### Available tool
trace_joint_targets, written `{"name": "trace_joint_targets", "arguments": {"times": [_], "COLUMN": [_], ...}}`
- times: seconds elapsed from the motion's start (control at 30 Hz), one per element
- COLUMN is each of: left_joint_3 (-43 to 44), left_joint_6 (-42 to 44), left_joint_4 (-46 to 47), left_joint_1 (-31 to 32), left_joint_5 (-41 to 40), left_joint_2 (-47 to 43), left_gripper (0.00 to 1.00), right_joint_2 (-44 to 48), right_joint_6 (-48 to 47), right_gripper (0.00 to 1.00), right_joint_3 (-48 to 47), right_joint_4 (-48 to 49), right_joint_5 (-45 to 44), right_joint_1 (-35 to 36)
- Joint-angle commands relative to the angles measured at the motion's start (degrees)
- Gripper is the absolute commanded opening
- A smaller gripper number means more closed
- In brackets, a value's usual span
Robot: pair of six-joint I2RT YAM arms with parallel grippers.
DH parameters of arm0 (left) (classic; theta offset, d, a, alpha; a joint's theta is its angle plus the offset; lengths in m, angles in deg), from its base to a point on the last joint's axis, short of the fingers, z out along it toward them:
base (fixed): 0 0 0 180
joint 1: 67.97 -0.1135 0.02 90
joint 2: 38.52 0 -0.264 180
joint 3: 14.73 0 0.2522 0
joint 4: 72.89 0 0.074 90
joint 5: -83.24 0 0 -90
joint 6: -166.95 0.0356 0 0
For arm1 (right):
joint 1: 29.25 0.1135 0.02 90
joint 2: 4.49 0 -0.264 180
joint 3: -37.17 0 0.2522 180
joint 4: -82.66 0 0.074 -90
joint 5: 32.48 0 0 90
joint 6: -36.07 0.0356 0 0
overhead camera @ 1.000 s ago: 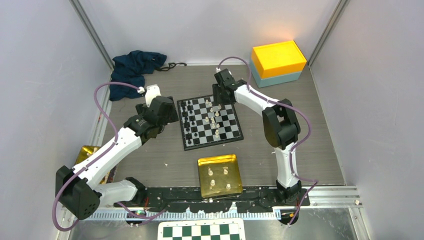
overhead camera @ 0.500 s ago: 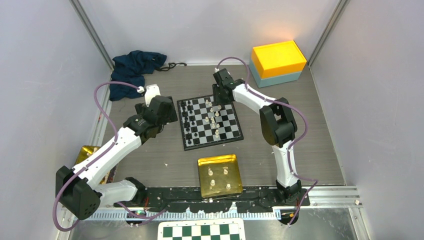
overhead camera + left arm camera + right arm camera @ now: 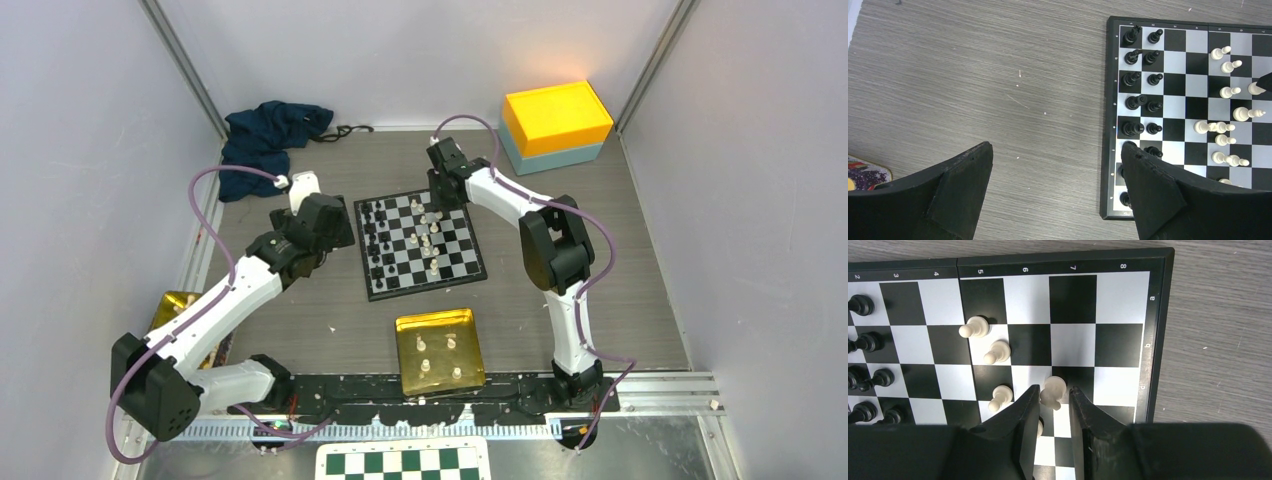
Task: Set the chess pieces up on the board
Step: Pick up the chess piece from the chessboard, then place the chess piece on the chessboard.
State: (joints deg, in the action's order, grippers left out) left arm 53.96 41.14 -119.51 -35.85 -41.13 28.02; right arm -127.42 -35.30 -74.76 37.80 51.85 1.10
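Right hand [image 3: 1054, 392] narrow, 1 white piece [image 3: 1053, 385] at the tips, over the board [image 3: 1073, 300] around file 6/7. Can't tell if it's lifted or resting on the square. Left hand [image 3: 1055, 150] wide, nothing in it, parked over the woodgrain counter [image 3: 973, 75] just left of the board, out of the way. Black pieces [image 3: 1140, 82] lined up in 2 files, other whites [image 3: 1228, 92] scattered mid-board. Pieces tiny, glossy, rounded: probably easy to tip.
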Motion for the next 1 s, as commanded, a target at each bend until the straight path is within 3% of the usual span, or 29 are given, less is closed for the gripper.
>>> {"name": "trace_joint_targets", "arguments": {"times": [0.0,0.5,0.97], "left_joint_3": [-0.09,-0.45,-0.45], "left_joint_6": [-0.4,-0.22,0.13], "left_joint_4": [1.83,2.75,3.06], "left_joint_1": [-0.48,-1.18,-1.95], "left_joint_5": [0.0,0.87,1.59], "left_joint_2": [-2.02,-1.09,-0.36], "left_gripper": [1.0,1.0,1.0], "right_joint_2": [0.26,-0.33,-2.57], "right_joint_6": [0.23,-0.48,-2.91], "right_gripper": [0.33,0.14,0.09], "right_joint_3": [-1.74,-3.33,-9.48], "right_joint_4": [-0.25,-1.66,-5.51], "right_joint_5": [-0.16,-2.72,-11.38], "right_joint_1": [-0.04,-0.1,-1.17]}}
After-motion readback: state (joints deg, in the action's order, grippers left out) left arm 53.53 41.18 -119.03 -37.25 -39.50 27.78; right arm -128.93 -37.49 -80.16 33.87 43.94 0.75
